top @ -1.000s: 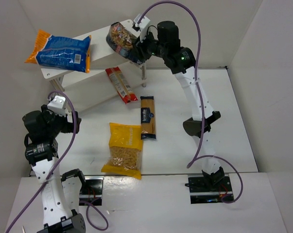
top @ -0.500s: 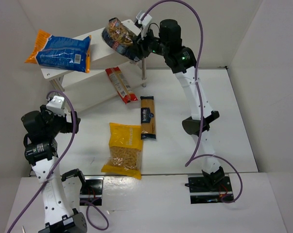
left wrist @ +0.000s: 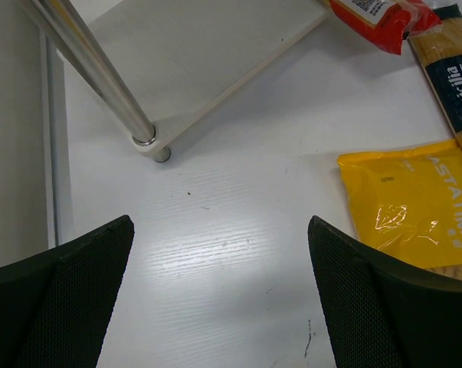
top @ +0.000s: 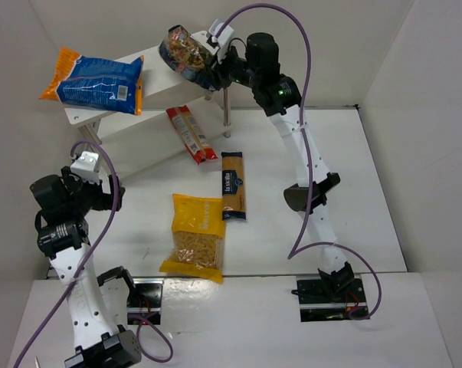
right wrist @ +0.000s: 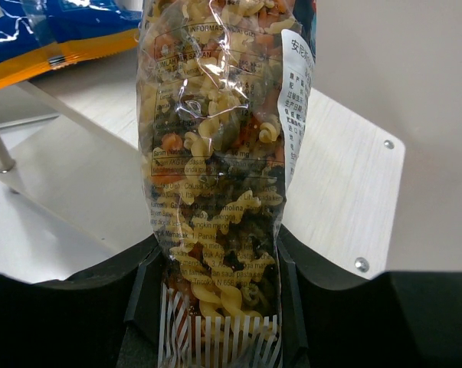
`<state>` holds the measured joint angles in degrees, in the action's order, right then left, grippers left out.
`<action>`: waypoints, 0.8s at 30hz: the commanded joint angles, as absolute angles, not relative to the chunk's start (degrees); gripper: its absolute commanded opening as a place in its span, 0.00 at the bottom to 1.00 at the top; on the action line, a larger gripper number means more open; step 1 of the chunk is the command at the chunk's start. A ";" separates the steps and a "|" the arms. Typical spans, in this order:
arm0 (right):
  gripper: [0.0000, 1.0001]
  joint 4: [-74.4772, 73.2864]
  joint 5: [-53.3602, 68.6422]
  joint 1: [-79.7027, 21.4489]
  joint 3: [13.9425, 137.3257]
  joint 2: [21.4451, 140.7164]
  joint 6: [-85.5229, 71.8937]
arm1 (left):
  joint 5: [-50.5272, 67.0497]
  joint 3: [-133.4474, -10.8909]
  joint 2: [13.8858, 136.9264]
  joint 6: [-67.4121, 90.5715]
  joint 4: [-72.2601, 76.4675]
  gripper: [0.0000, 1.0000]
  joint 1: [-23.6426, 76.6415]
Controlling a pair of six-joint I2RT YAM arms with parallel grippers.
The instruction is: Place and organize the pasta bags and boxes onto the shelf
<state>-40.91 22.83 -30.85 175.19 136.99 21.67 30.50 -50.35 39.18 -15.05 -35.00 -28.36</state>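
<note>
Fusilli in a clear crinkly plastic bag with dark blue-red label (right wrist: 215, 146), clamped at its near end by the right gripper (right wrist: 219, 280), hangs over the top board of the white two-tier shelf (right wrist: 345, 184) just ahead. Light, floppy, slippery film, likely: squeeze the packed bulk. Meanwhile the left gripper (left wrist: 219, 299) gapes.

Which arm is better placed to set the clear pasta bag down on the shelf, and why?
Right. The right end effector is shut on the bag over the shelf's top board. The left end effector is open and empty, over the table by a shelf leg.
</note>
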 commanded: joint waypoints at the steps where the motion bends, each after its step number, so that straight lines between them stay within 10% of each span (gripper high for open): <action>1: 0.00 -23.47 21.53 -30.50 179.47 134.38 24.78 | 32.95 -50.36 39.20 -16.35 -34.72 1.00 -29.36; 24: 0.00 -18.38 9.06 -38.23 179.47 136.05 52.10 | 33.48 -50.36 39.73 -16.87 -35.24 1.00 -29.36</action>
<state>-34.26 12.27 -37.17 175.19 137.40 43.99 31.46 -50.35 39.94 -15.11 -35.40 -28.95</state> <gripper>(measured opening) 0.496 1.000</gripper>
